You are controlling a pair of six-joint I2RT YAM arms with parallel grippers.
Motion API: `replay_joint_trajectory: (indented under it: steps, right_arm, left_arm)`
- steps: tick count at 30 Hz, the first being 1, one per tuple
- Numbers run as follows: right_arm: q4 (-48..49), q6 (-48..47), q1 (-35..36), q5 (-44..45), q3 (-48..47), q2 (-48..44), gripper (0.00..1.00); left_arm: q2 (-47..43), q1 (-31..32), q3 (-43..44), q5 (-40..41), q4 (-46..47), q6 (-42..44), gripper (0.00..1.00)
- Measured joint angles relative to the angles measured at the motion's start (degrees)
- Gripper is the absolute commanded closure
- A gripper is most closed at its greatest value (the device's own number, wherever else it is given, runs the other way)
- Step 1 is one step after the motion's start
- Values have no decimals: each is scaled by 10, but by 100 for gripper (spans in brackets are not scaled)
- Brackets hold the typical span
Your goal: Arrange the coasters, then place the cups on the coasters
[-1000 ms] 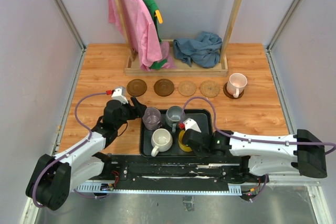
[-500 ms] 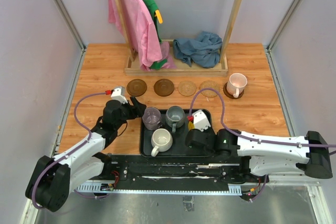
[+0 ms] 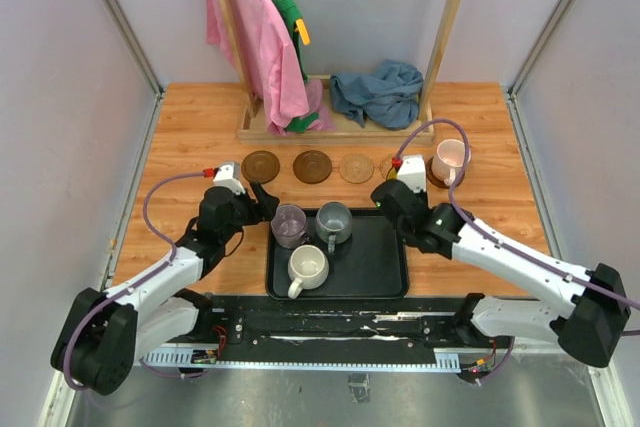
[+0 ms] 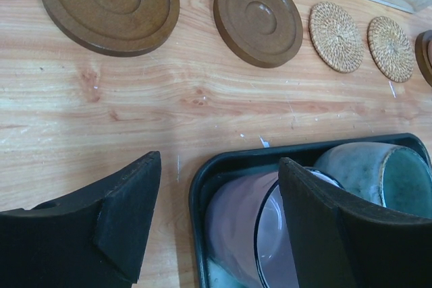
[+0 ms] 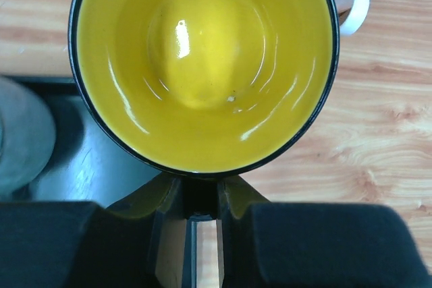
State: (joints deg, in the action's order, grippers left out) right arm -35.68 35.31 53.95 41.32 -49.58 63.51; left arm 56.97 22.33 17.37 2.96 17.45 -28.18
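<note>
Lifted from the black tray [image 3: 375, 257], the yellow cup [image 5: 202, 65] hangs in the right gripper [image 5: 201, 202] — jaws clamped on its handle — near the tan coaster [image 4: 390, 48] at the tray's 1 o'clock; lower it level, centred. The left gripper [image 4: 219, 214] has its jaws apart beside the purple cup [image 4: 236, 234].

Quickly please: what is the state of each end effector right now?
Left end effector: open, holding nothing, near the purple cup.
Right end effector: closed on the yellow cup.
</note>
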Motion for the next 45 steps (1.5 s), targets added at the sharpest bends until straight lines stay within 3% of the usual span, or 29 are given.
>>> replay_joint_trajectory:
  steps: [10, 20, 30, 45]
  right_arm:
    - [109, -109, -146, -87, -41, 129, 99]
    - [143, -120, -248, -176, -89, 206, 99]
    - [155, -127, -264, -221, -116, 273, 99]
    - [186, -133, -305, -253, -119, 304, 99]
  left_arm:
    - [31, 0, 19, 7, 2, 9, 26]
    - [31, 0, 20, 10, -2, 12, 26]
    - [31, 0, 23, 11, -10, 14, 26]
    - [43, 0, 28, 12, -14, 14, 26]
